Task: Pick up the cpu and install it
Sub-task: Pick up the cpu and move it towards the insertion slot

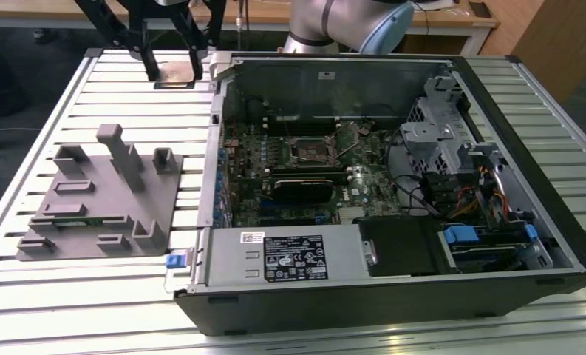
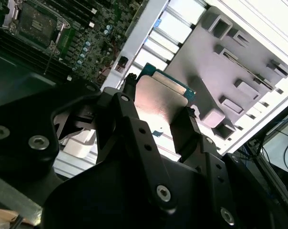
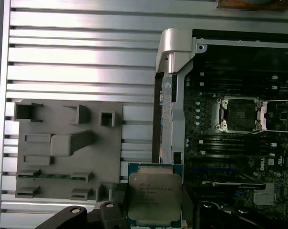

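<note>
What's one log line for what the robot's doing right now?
gripper: shut on cpu | place: over table, outside case | socket: open, empty

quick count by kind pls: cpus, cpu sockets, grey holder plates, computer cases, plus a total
cpu: 1, clamped in the gripper
cpu socket: 1
grey holder plate: 1
computer case: 1
total: 4

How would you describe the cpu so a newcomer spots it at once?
Start at the open computer case on the table. Beside the case's far corner, on the exterior view's left, the gripper clamps the cpu. It is a flat silvery square with a green rim, unlike the grey holder plate or dark socket.
</note>
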Controlling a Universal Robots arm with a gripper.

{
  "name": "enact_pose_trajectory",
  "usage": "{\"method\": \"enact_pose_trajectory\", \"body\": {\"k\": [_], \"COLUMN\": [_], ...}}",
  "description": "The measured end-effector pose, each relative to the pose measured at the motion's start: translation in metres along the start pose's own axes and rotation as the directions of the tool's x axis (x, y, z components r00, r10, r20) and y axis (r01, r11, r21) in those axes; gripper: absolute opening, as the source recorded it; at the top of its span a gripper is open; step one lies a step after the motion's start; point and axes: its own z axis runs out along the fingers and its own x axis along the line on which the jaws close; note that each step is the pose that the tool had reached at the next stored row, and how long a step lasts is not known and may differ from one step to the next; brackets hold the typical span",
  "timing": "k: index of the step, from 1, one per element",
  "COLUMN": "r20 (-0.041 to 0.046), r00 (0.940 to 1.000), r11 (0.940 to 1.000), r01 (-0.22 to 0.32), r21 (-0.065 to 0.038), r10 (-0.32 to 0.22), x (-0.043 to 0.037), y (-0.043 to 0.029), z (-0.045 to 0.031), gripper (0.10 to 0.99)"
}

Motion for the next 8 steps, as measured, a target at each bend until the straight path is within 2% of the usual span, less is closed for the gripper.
{"method": "enact_pose_trajectory", "body": {"k": [8], "r20": [-0.0001], "r00": [1.0000], "r11": [1.0000], "r01": [0.000], "r21": [0.000], "r10": [0.000], "x": [-0.0151], "y": [-0.0003], "z": [0.0003], "gripper": [0.541]}}
